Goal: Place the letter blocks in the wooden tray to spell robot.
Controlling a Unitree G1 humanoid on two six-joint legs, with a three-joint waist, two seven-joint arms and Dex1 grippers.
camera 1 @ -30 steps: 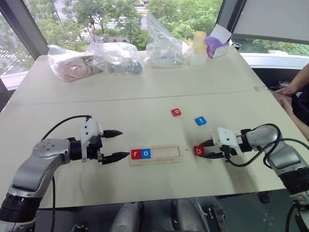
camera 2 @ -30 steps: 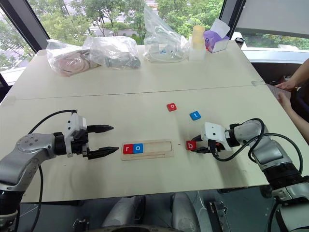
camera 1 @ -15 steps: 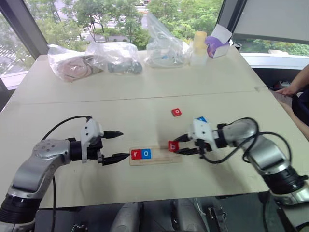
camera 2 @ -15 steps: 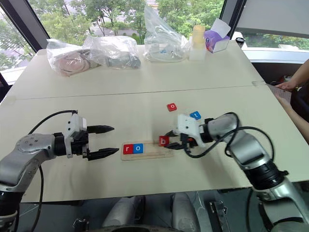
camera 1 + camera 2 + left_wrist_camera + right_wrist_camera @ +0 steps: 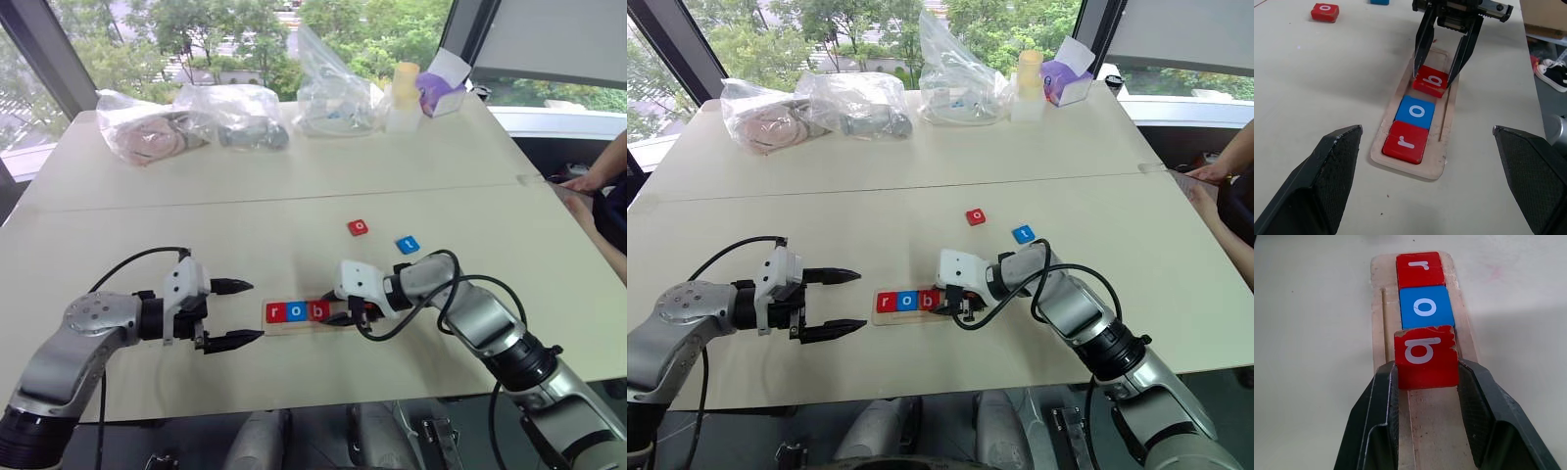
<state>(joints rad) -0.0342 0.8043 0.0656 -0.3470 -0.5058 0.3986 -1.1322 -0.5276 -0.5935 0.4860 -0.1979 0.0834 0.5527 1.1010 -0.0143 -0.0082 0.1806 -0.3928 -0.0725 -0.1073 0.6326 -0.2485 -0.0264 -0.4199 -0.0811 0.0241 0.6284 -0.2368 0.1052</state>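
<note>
Beige table carries clear bags along its far edge. Pale wooden tray lies near the near edge, about the middle. In it a red r sits at the tray's left end, with a blue o touching it. The right gripper is closed on a red b, tilted just beside the blue o over the tray. The left gripper hovers wide apart with nothing in it, beside the tray's left end. A red o and a blue t lie apart, further toward the far edge, right of the middle.
</note>
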